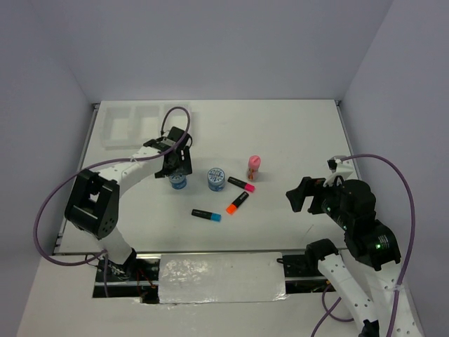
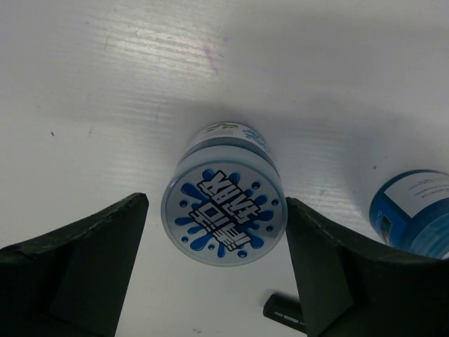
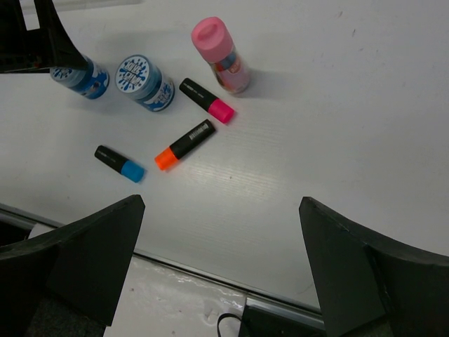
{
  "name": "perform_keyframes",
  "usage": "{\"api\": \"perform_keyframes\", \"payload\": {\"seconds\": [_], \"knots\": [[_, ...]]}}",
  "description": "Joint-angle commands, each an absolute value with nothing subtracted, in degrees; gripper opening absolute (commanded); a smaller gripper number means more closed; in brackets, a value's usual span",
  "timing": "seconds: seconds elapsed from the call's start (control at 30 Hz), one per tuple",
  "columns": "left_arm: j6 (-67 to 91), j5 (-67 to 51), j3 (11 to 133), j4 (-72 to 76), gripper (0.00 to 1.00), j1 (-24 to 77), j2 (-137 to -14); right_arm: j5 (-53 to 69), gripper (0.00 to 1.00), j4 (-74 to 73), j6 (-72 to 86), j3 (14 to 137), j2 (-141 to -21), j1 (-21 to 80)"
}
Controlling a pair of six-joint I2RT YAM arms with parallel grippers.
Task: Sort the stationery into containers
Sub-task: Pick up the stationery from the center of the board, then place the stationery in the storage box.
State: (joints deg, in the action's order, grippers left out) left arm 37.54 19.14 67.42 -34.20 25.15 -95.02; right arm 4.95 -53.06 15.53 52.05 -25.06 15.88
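Step in hand: pick-up of the first piece of stationery. Nothing lies in the tray (image 1: pixel 137 125), which sits at the upper left of the overhead frame, well apart from the loose items, so I judge the sorting to be at its start.

Left gripper (image 1: pixel 177 170): lowered over one blue jar (image 2: pixel 223 214), left of centre in the overhead frame. In my left wrist view the jar stands upright on the tabletop (image 1: pixel 295 133), patterned top facing the camera, centred between my two fingers (image 2: pixel 91 260). The jaws stand apart, one on each side of the jar. A strip of bare tabletop shows at either flank, so I find no contact and nothing held.

Right gripper (image 1: pixel 298 195): raised at the right of the overhead frame, jaws wide apart, nothing between them, well clear of the items.

Remaining items, all loose on the tabletop:
- second blue jar (image 1: pixel 216 178), just right of the first
- pink-tan stick (image 1: pixel 254 167), upright, further right
- pink-capped highlighter (image 1: pixel 240 184), orange-capped highlighter (image 1: pixel 237 203) and blue-capped highlighter (image 1: pixel 206 215), lying flat below the jars

Next move, in my judgement: bring the left jaws together on the jar's sides, squarely so that it does not tip or spin out, lift it straight up clear of the neighbouring jar, then carry it up and left to one compartment of the tray
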Motion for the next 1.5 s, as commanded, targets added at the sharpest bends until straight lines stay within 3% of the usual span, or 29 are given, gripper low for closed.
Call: {"api": "perform_keyframes", "payload": {"seconds": [0.0, 0.03, 0.1, 0.13, 0.2, 0.23, 0.27, 0.57, 0.83, 1.03, 1.2, 1.47], "knots": [[36.74, 17.58, 66.18, -32.08, 0.9, 24.78, -96.42, 5.27, 1.0, -49.66, 14.77, 51.68, -25.75, 16.43], [36.74, 17.32, 66.09, -31.82, 0.86, 24.79, -96.5, 5.27, 1.0, -49.57, 14.77, 51.68, -25.84, 16.35], [36.48, 16.88, 65.66, -31.03, 0.68, 24.79, -96.42, 5.19, 1.0, -49.48, 14.77, 51.68, -25.84, 16.44], [36.56, 16.7, 65.74, -30.85, 0.46, 24.79, -96.15, 5.1, 1.0, -49.4, 14.68, 51.59, -25.84, 16.44], [36.83, 16.7, 66.27, -31.46, 0.24, 24.7, -95.98, 5.01, 1.0, -49.31, 14.85, 51.42, -25.75, 16.52], [36.83, 16.96, 66.62, -31.9, 0.06, 24.78, -95.63, 4.92, 1.0, -49.22, 14.85, 51.33, -25.75, 16.52], [36.91, 17.14, 67.58, -33.04, 0.0, 24.79, -95.45, 4.92, 1.0, -49.22, 14.77, 51.33, -25.75, 16.44], [38.05, 23.81, 76.7, -40.95, 0.0, 22.77, -90.53, 5.01, 1.0, -49.04, 14.94, 51.06, -25.66, 16.52], [38.76, 25.05, 95.15, -47.63, 0.0, 7.05, -94.21, 5.36, 1.0, -48.6, 15.03, 50.36, -24.7, 16.7], [39.81, 24.7, 113.33, -48.42, 0.0, -4.38, -108.17, 5.89, 1.0, -48.34, 15.12, 49.92, -24.52, 17.31], [37.45, 17.94, 126.37, -43.61, 0.0, -10.19, -121.1, 5.71, 1.0, -48.51, 15.29, 49.66, -24.17, 18.28], [33.4, 17.05, 120.85, -30.77, 0.05, -11.34, -124.97, 5.98, 1.0, -47.99, 15.21, 49.22, -24.78, 19.6]]}}
